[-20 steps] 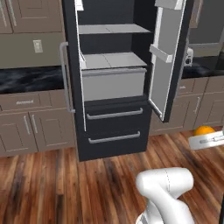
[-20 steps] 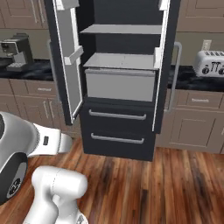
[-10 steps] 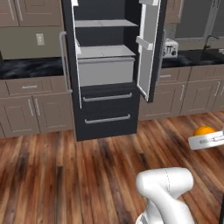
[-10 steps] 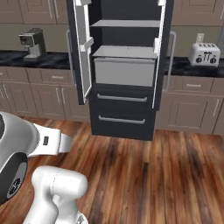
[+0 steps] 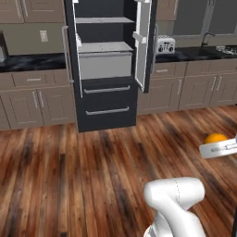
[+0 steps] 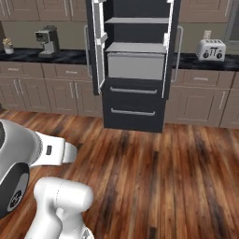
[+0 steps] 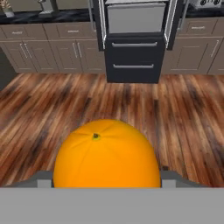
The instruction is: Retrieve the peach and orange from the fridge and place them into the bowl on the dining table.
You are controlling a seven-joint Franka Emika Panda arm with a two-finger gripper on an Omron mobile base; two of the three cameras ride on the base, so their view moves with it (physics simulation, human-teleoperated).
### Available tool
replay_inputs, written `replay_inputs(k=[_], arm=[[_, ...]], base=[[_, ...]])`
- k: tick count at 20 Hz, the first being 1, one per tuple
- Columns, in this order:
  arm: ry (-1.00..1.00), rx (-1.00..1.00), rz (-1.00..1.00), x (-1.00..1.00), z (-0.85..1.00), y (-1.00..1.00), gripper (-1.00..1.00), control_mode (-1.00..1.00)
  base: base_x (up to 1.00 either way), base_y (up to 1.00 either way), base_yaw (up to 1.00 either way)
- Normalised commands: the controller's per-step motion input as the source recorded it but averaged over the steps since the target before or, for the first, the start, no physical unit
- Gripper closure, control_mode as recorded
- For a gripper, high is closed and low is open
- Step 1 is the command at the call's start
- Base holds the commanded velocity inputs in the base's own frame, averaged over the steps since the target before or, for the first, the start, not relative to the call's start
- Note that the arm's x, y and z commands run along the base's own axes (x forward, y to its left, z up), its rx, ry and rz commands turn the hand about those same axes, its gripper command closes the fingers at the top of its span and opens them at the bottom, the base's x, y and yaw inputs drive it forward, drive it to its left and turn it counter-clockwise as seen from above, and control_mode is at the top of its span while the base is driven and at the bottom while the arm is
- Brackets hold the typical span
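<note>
The tool (image 5: 217, 149) is clenched on the orange (image 7: 106, 155), a smooth, evenly bright ball with a small dark stem dimple on top (in the hand view it bulges large just above the tips). In the left base view the orange (image 5: 216, 138) shows at the right edge, resting on the pale hand. Across glossy, streaked brown floorboards (image 6: 154, 172) stands the fridge (image 6: 135, 70), tall and black, both upper doors swung open on flat grey-white shelves, with two bar-handled drawers below. A boxy chrome toaster (image 6: 210, 49) sits on the dark bench (image 6: 205, 61) beside it.
</note>
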Motion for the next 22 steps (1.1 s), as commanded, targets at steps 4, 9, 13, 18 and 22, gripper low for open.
replay_inputs(k=[4,9,13,18,22], arm=[[0.00,0.00,0.00,0.00,0.00,0.00,1.00,1.00],[0.00,0.00,0.00,0.00,0.00,0.00,1.00,1.00],[0.00,0.00,0.00,0.00,0.00,0.00,1.00,1.00],[0.00,0.00,0.00,0.00,0.00,0.00,1.00,1.00],[0.00,0.00,0.00,0.00,0.00,0.00,1.00,1.00]], base=[[-1.00,0.00,0.00],[-1.00,0.00,0.00],[-1.00,0.00,0.00],[-1.00,0.00,0.00],[-1.00,0.00,0.00]])
